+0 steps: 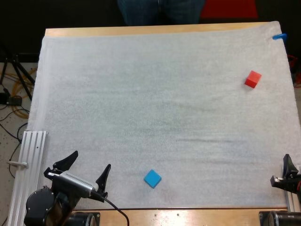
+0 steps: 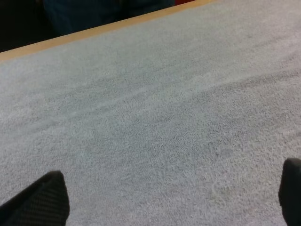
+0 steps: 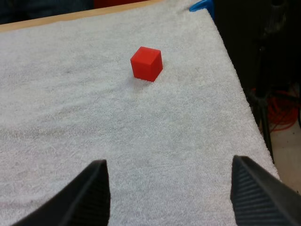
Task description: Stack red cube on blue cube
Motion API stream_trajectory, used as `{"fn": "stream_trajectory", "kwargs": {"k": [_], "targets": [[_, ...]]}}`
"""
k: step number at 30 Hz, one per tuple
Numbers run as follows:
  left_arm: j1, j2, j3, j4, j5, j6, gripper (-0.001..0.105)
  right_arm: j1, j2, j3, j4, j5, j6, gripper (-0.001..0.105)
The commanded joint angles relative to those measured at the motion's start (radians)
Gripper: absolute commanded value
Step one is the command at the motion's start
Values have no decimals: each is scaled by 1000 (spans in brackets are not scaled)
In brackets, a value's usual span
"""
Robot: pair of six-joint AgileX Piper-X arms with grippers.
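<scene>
Left gripper [image 1: 92,160] sits nearest, at the near-left corner of the white mat [image 1: 141,103]. A careless swing from it could knock the blue cube [image 1: 152,178] nearby. The bigger risk, I judge, is that the red cube [image 3: 146,63] rests at an angle to the right gripper [image 3: 168,161] — fingers closing on its corners could twist it or flick it toward the mat's edge close by. Both arms are raised, fingers spread wide, holding nothing. The red cube lies far right, the blue one near the front, middle — well apart.
</scene>
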Motion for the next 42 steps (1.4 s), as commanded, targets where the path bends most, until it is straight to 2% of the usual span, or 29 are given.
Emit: {"fn": "stream_trajectory", "kwargs": {"k": [1, 8, 14, 20, 23, 26, 31, 35, 42], "targets": [[1, -139, -3, -17, -11, -13, 87, -5, -38, -4, -8, 0, -3, 55], [1, -139, -3, -15, 1, -14, 87, -5, -38, -4, -10, 0, -7, 55], [-35, -108, -22, -17, 61, -14, 87, -5, -17, -32, -28, -2, -23, 55], [-120, -7, -119, -17, 76, -9, 87, -5, 84, -122, -21, -30, -83, 55], [-173, 61, -180, -17, 97, -9, 87, -5, 153, -176, -21, -78, -87, 55], [-240, 131, -236, -17, 98, 33, 87, -5, 231, -234, -21, -141, -89, 55], [-381, 230, -332, 0, 98, 44, 87, -5, 361, -325, -16, -235, -110, 55], [-427, 270, -360, 13, 85, 51, 87, -5, 442, -370, -15, -242, -128, 55], [-427, 310, -363, 13, 82, 51, 87, -5, 644, -460, -91, -195, -141, 58]]}}
